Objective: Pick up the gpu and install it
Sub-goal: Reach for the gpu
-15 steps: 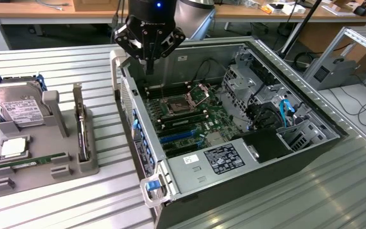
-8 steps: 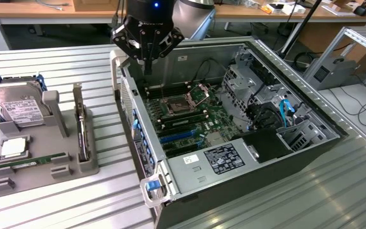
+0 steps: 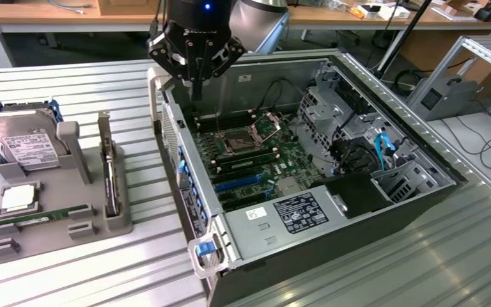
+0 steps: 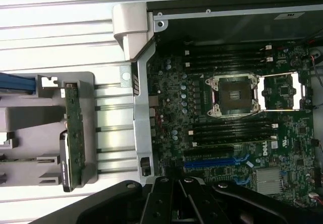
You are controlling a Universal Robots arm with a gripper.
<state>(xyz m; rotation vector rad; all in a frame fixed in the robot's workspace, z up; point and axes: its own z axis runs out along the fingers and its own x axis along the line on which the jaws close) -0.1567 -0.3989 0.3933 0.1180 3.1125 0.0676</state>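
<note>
The gpu [image 3: 107,167] stands on edge in a slot of the grey holder tray [image 3: 58,238], a thin dark card with a metal bracket at its far end. In the wrist view the gpu [image 4: 74,133] lies beside the open computer case [image 4: 143,108]. My gripper [image 3: 196,93] hangs above the far corner of the case [image 3: 171,121], on the side towards the tray. Its fingers are shut with nothing between them. It is well apart from the gpu. The motherboard [image 3: 250,150] lies exposed, with blue card slots [image 4: 214,159].
A silver hard drive [image 3: 25,144] leans in the tray's far left slot. A green memory stick [image 3: 51,217] and a square chip [image 3: 17,198] also sit in the tray. Drive cages [image 3: 348,121] and cables crowd the case's right side in the exterior view.
</note>
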